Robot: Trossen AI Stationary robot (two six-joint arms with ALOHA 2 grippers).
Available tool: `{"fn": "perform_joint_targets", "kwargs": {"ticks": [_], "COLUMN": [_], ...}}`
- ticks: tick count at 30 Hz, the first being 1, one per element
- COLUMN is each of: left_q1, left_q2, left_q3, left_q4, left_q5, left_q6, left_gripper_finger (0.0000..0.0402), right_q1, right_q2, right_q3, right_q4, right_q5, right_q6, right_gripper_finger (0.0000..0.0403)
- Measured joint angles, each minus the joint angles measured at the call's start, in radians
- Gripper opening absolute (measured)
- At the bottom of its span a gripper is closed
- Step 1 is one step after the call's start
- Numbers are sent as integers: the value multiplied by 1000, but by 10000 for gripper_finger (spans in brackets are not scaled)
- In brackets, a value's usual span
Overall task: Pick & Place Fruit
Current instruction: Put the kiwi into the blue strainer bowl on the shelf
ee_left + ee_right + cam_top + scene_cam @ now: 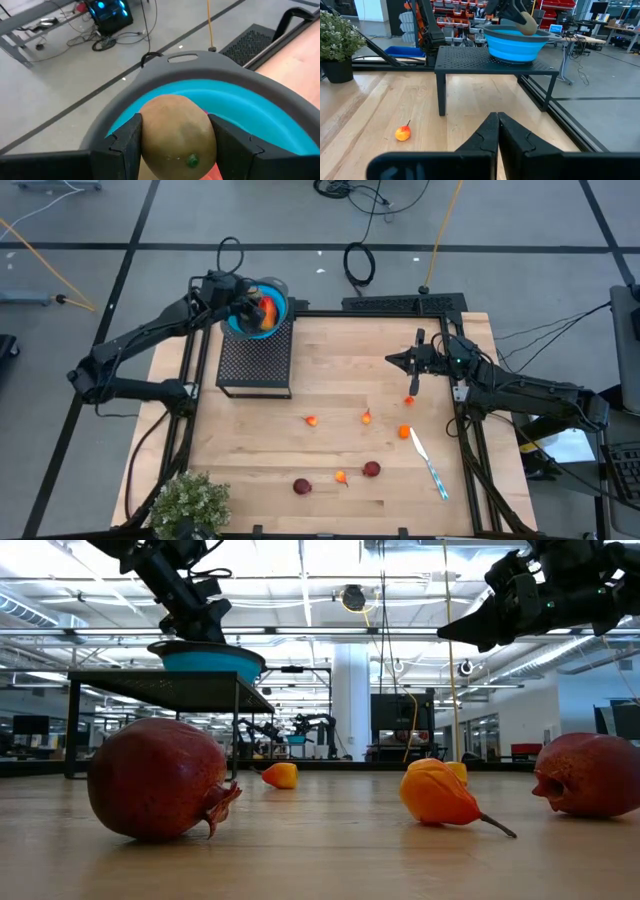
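Observation:
My left gripper is over the blue bowl, which stands on a black perforated stand at the table's far left. It holds an olive-brown oval fruit. A red-orange fruit lies in the bowl. Two dark red balls and several small orange bits lie on the table. My right gripper is shut on nothing and stays level above the table's far right part. My left gripper pinches the olive-brown oval between its two fingers, one on each of its opposite sides. The fingers slant down toward the bowl. The fruit hangs above the bowl's rim, over its hollow.
A white and blue utensil lies near the table's right edge. A bushy green plant stands at the near left corner. A black frame runs along the table's sides. The middle of the wooden top has small orange bits on it.

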Motion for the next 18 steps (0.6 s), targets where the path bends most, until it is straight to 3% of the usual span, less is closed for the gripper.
{"fn": "perform_joint_targets", "kwargs": {"ticks": [13, 18], "left_q1": [7, 7], "left_q2": [0, 0], "left_q3": [0, 0], "left_q4": [-26, -29], "left_q5": [10, 2], "left_q6": [14, -4], "left_gripper_finger": [192, 212], "right_q1": [0, 0], "right_q2": [0, 0], "right_q3": [0, 0], "right_q4": [0, 0], "right_q5": [0, 0], "right_q6": [0, 0], "right_gripper_finger": [0, 0]}}
